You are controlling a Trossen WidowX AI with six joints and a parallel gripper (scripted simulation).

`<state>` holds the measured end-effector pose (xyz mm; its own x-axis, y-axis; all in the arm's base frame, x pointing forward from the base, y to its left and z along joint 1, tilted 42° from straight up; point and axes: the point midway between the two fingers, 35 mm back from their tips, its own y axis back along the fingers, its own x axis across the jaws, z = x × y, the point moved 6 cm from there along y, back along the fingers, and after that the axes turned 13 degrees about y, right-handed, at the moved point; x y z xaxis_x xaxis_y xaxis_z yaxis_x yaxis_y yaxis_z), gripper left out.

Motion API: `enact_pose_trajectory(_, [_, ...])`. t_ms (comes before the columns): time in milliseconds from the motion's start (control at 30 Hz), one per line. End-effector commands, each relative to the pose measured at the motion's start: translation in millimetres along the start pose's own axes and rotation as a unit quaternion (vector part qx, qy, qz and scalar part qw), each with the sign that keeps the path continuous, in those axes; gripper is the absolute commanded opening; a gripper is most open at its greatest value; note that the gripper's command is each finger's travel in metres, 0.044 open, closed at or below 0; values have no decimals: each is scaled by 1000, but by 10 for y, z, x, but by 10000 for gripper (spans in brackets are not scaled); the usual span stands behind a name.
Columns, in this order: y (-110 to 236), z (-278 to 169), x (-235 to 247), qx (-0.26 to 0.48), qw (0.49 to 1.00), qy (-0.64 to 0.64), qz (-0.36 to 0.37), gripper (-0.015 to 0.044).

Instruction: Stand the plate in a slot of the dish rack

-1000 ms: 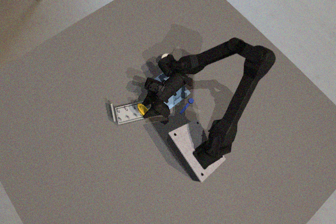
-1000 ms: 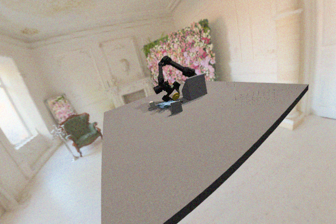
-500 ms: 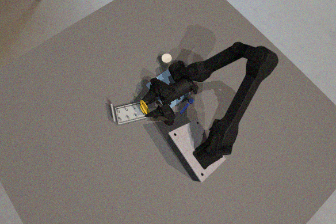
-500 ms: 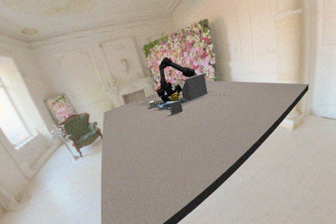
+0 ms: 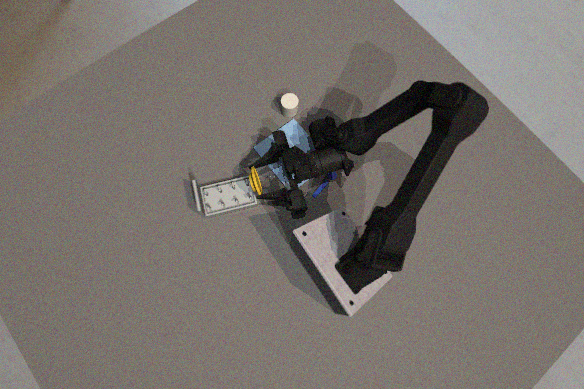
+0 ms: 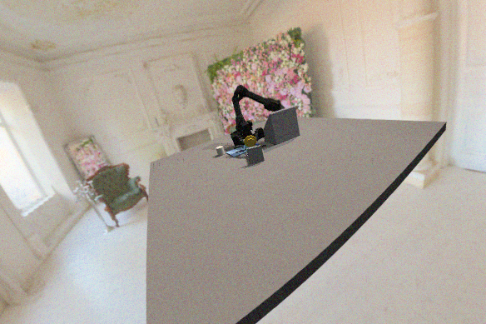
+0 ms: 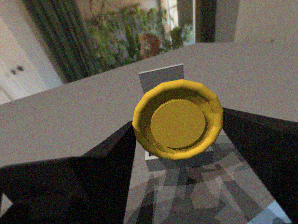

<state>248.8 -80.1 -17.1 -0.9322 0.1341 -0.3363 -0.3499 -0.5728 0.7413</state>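
Grey worktop [image 5: 125, 261] in a pale ornate room, flower wall behind. Near the worktop's middle, slightly toward its left edge in the top view: grey dish rack [image 5: 227, 196] with small upright rails. Just right of it, black gripper [image 5: 267, 182] clamped on the rim of a yellow plate [image 5: 254, 180], fingers held wide by it. Plate on edge, almost upright, hanging at the rack's right end, apparently not yet seated. Beside the arm: pale blue sheet [image 5: 296, 135], cream cylinder [image 5: 289, 104], white base plate [image 5: 320, 246].

Best handling, as a judgement: keep plate vertical, edge parallel to a slot, lower slowly between two rails until bottomed, only then release, then retreat straight up.
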Motion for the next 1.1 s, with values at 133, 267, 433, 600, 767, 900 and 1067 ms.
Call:
enact_pose_trajectory(133, [8, -5, 21, -9, 1000, 19, -11, 0])
enact_pose_trajectory(267, [1, -4, 20, -9, 1000, 19, -11, 0])
enact_pose_trajectory(433, [-134, 14, 14, -6, 1000, 14, -8, 0])
enact_pose_trajectory(600, [-150, 16, 13, -5, 1000, 14, -9, 0])
enact_pose_trajectory(767, [-244, 30, 2, -5, 1000, 20, -12, 0])
enact_pose_trajectory(900, [-244, 30, 2, -5, 1000, 20, -12, 0])
enact_pose_trajectory(1067, [-352, 48, 7, -4, 1000, 23, -15, 0])
